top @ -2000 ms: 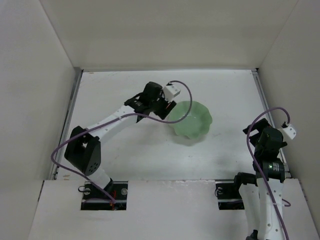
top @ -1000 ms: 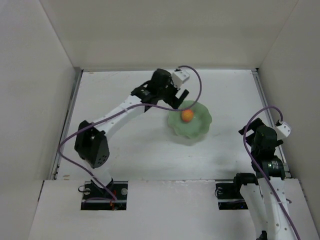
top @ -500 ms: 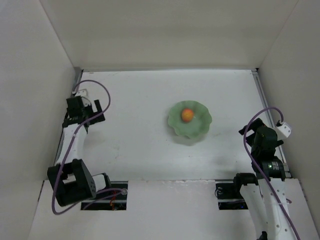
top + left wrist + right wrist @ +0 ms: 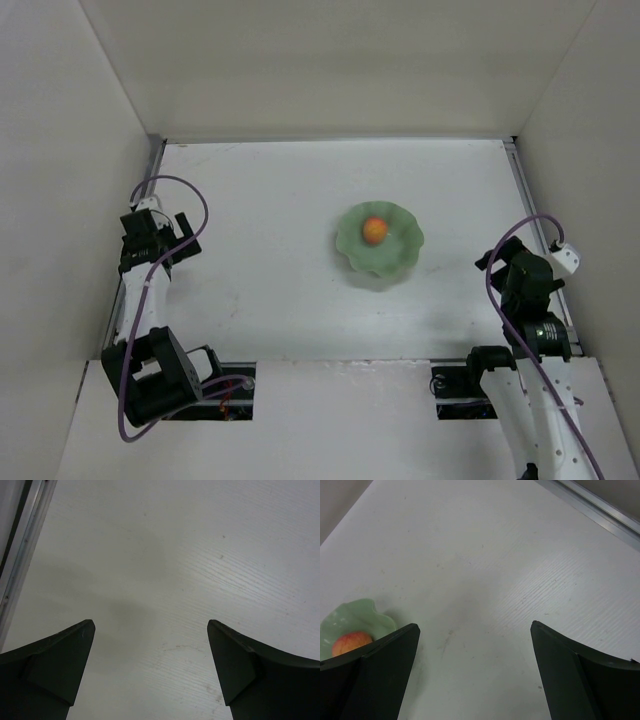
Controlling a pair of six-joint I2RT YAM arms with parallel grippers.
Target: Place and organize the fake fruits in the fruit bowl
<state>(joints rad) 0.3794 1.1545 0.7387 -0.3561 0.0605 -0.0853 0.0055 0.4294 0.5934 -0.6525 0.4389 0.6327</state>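
The flat white table (image 4: 270, 290) shows between both pairs of jaws. The shiny pale green bowl with a wavy rim (image 4: 355, 615) peeks out beside the right gripper (image 4: 475, 627), half hidden by its left finger. The right gripper's jaws are wide apart, and so are the jaws of the left gripper (image 4: 150, 627), which is well away from the bowl. The small round orange fruit (image 4: 375, 229) sits inside the bowl.

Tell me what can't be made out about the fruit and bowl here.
Right wrist view: the bowl is cut off by the left edge, and the fruit sits partly behind a dark finger.
Left wrist view: neither is in frame, only table.
Top view: fruit too small to tell its kind.
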